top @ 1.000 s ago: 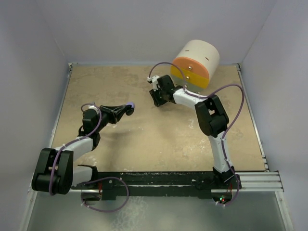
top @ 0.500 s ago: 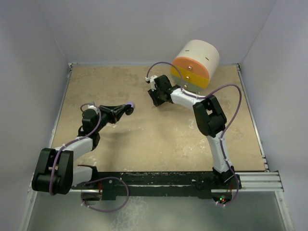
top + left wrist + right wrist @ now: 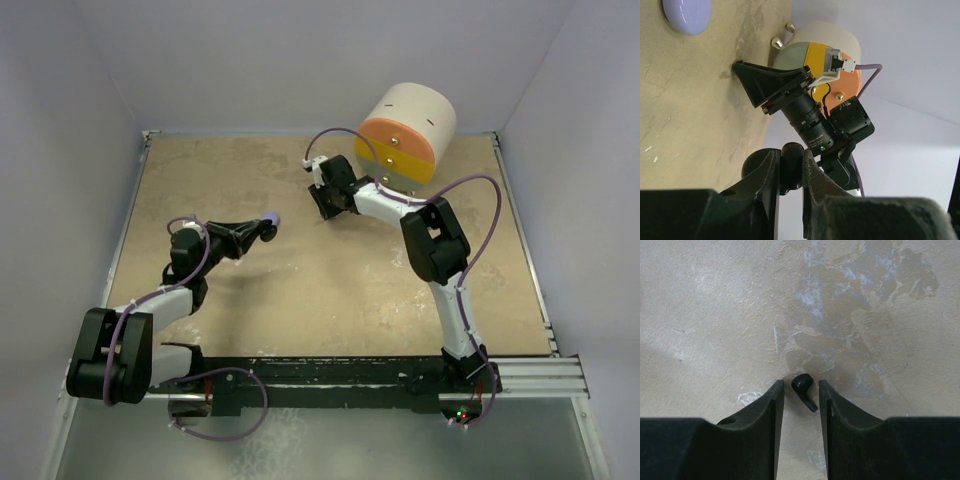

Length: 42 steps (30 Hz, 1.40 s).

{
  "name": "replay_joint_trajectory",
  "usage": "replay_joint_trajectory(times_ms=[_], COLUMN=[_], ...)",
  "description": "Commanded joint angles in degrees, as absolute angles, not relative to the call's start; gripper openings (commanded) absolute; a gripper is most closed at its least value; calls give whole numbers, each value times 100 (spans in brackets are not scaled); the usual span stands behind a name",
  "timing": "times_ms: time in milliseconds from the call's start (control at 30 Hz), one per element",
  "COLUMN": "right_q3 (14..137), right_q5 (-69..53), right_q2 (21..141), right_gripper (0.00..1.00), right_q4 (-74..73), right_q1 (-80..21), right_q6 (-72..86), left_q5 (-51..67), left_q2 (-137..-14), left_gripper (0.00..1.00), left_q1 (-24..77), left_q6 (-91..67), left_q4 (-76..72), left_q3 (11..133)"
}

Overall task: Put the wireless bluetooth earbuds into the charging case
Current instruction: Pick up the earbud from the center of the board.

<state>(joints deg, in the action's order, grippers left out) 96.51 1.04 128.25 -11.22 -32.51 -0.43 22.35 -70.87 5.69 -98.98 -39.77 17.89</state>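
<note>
A black earbud (image 3: 803,390) with a short stem lies on the tan table (image 3: 715,315). My right gripper (image 3: 800,386) is open, one finger on each side of the earbud with a small gap to each. In the top view that gripper (image 3: 325,205) points down at the back middle and hides the earbud. My left gripper (image 3: 790,160) is rolled sideways above the table and shut on a small round black thing (image 3: 792,156) that looks like the black charging case; a disc-shaped part shows beside one finger. A lavender puck (image 3: 687,15) lies on the table by the left gripper (image 3: 266,231).
A big cream cylinder with an orange face and brass knobs (image 3: 405,130) lies on its side at the back right, just behind the right wrist. Grey walls close in the table on three sides. The right arm's camera housing (image 3: 810,120) faces the table.
The right wrist has shifted slightly left over its spot on the table, its jaws narrowing a little. The left arm has held still with its grip unchanged.
</note>
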Motion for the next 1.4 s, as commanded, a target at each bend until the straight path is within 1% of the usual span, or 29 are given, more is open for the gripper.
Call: replay_joint_trajectory(times_ms=[0, 333, 667, 967, 1133, 1367], right_q3=[9624, 9636, 9680, 9701, 9689, 9407], right_q5=[329, 312, 318, 170, 118, -949], right_q2=[13011, 13099, 13188, 13175, 13050, 12203], right_gripper=[36, 34, 30, 16, 11, 3], right_q4=[-1389, -1386, -1432, -1395, -1382, -452], right_q1=[-3252, -3252, -3252, -3252, -3251, -3252], right_q6=[-31, -52, -70, -60, -18, 35], left_q5=[2296, 2289, 2297, 2316, 2318, 2331], left_q2=[-7000, -6980, -6982, -6986, -6987, -7101], left_gripper=[0, 0, 0, 0, 0, 0], left_q1=[522, 520, 510, 516, 509, 509], left_q6=[-9949, -9955, -9949, -9940, -9920, -9923], left_q4=[-4342, -4333, -4329, -4283, -4254, -4225], left_q3=[1783, 1772, 1786, 1828, 1859, 2072])
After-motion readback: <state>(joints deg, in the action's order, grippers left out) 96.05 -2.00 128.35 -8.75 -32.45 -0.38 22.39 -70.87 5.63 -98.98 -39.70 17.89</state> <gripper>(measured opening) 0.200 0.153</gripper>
